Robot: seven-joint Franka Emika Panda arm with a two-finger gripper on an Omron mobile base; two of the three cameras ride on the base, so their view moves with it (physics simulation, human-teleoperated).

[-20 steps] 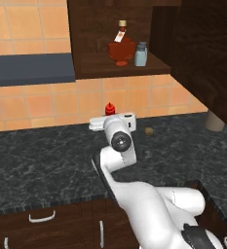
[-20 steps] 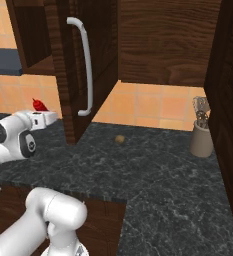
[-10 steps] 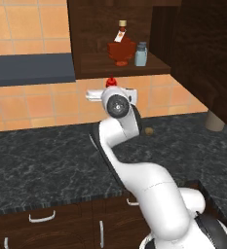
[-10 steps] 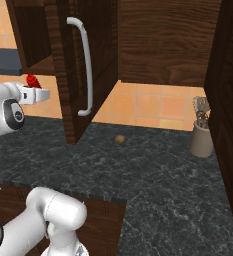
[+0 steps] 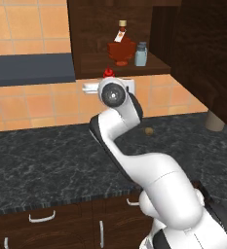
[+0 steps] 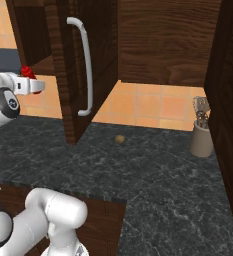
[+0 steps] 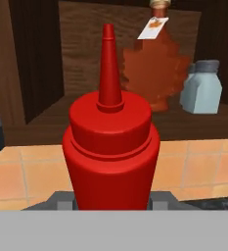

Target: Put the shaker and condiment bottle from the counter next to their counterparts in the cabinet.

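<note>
The condiment bottle (image 7: 110, 142) is clamped in the gripper (image 5: 108, 85), just below the cabinet (image 5: 93, 29) shelf.

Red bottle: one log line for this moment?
tool: shut on red bottle | bottle: upright, lifted, below shelf level | shelf: flask, shaker | placed: no
</note>
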